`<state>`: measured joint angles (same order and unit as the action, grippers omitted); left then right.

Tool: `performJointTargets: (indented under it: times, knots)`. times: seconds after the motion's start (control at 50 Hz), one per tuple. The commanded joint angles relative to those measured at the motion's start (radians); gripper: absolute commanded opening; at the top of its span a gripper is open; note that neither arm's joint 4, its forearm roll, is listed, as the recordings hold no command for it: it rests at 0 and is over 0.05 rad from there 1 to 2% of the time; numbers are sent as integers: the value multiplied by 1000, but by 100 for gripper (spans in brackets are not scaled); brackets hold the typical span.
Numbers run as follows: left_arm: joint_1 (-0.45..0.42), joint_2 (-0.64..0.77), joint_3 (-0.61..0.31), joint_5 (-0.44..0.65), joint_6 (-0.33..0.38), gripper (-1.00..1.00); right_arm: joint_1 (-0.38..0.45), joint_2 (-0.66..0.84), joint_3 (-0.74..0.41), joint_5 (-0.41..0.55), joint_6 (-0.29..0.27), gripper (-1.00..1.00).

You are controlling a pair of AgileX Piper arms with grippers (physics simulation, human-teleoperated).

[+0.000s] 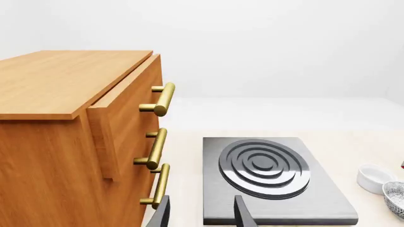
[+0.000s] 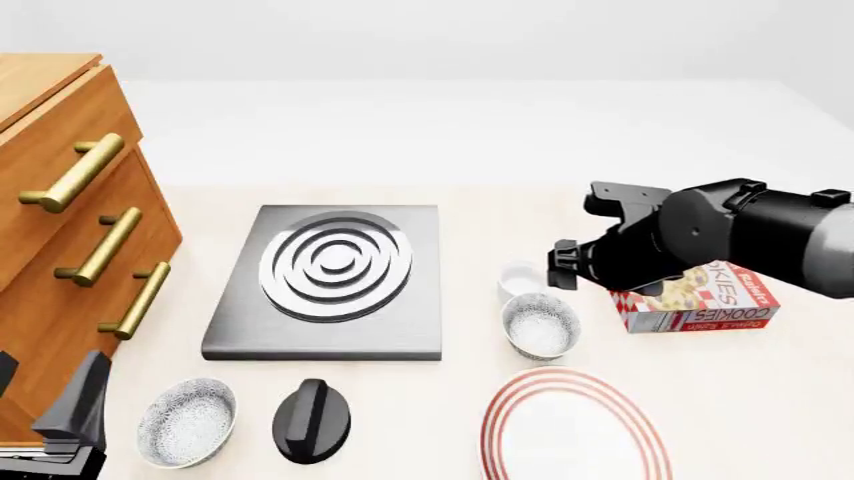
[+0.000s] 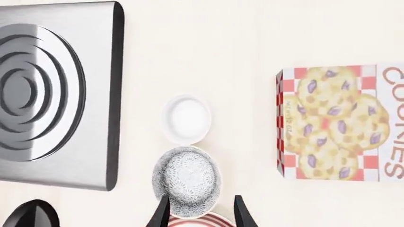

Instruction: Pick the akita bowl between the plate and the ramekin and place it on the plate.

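Observation:
The akita bowl (image 2: 541, 325) (image 3: 187, 184), grey speckled, sits between the small white ramekin (image 2: 515, 281) (image 3: 186, 118) and the red-ringed plate (image 2: 574, 425). Only a sliver of the plate's rim (image 3: 197, 221) shows in the right wrist view. My right gripper (image 3: 200, 215) hovers above the bowl, open, with its two dark fingers apart and nothing between them. In the front view the right gripper (image 2: 566, 268) hangs just right of the ramekin. My left gripper (image 1: 202, 215) is open and empty beside the cabinet at the near left corner (image 2: 60, 425). The bowl's edge (image 1: 396, 197) and the ramekin (image 1: 373, 177) also show there.
A second speckled bowl (image 2: 187, 422) and a black knob (image 2: 311, 420) lie at the front left. The grey burner (image 2: 334, 275) fills the middle. A wooden cabinet (image 2: 54, 200) with brass handles stands at the left. A cookie box (image 2: 701, 298) lies right of the bowl.

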<state>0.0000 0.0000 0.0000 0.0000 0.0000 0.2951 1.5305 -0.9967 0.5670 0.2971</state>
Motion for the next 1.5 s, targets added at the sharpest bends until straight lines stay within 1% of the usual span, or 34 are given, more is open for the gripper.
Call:
performJointTargets:
  times: [0.02, 0.14, 0.36, 0.54, 0.68, 0.7, 0.88, 0.92, 1.12, 1.16, 1.24, 1.38, 1.4, 1.5]
  knots:
    - [0, 0, 0, 0, 0, 100, -35, 24, 0, -19, -10, 100]
    - [0, 0, 0, 0, 0, 100, -41, 45, 9, -36, -18, 100]
    - [0, 0, 0, 0, 0, 100, -92, 78, 33, -72, -46, 100]
    - [0, 0, 0, 0, 0, 100, -93, 84, 56, -84, -51, 100]
    - [0, 0, 0, 0, 0, 100, -101, 83, 73, -90, -75, 100]
    - [0, 0, 0, 0, 0, 100, -110, 85, 78, -94, -87, 100]
    - [0, 0, 0, 0, 0, 100, -95, 101, 92, -108, -86, 100]
    - [0, 0, 0, 0, 0, 100, -70, 108, 88, -106, -63, 100]
    - [0, 0, 0, 0, 0, 100, -78, 102, 97, -113, -75, 100]
    - [0, 0, 0, 0, 0, 100, -73, 104, 98, -114, -69, 100]
    - [0, 0, 0, 0, 0, 100, -77, 115, 106, -128, -79, 100]
    - [0, 0, 0, 0, 0, 100, -68, 137, 110, -142, -80, 100]
    - [0, 0, 0, 0, 0, 100, -57, 143, 109, -142, -69, 100]
    - [0, 0, 0, 0, 0, 100, -46, 161, 114, -158, -57, 100]
